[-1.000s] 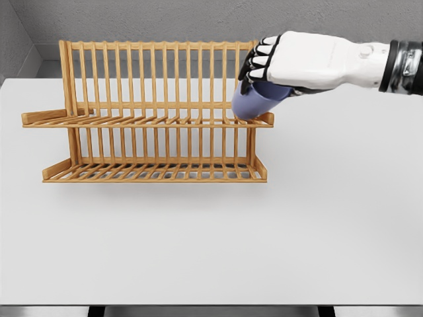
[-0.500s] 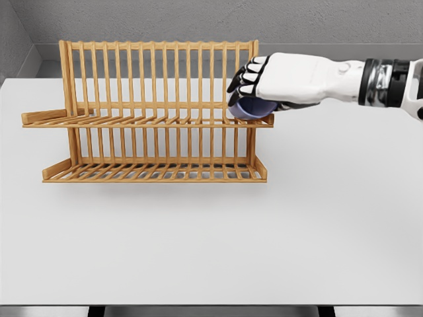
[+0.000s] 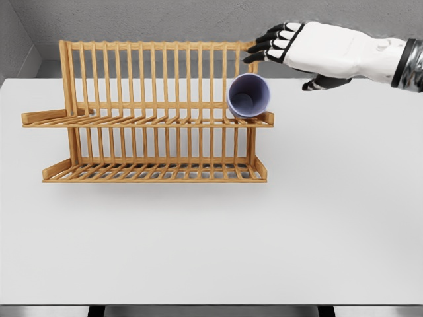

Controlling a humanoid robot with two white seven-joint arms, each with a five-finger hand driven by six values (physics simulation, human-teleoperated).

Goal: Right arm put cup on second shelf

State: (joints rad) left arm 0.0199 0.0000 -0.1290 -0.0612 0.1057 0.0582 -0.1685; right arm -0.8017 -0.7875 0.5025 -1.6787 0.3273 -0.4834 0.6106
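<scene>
- Head view: the wooden rack [image 3: 149, 112] stands on the white bench [image 3: 211, 231], toward its far left corner.
- The blue cup [image 3: 249, 95] stands upright at the right end of the upper shelf [image 3: 132, 120], its open mouth facing the camera, in front of the rack's upright bars.
- The right hand [image 3: 301, 47] is above and to the right of the cup, not touching it; its fingers [image 3: 268, 46] are spread loosely and hold nothing.
- The left arm is not visible.
- Judgement: the placing step seems done. The next move only needs the hand to draw away without knocking the rack, since the cup could tip over.
</scene>
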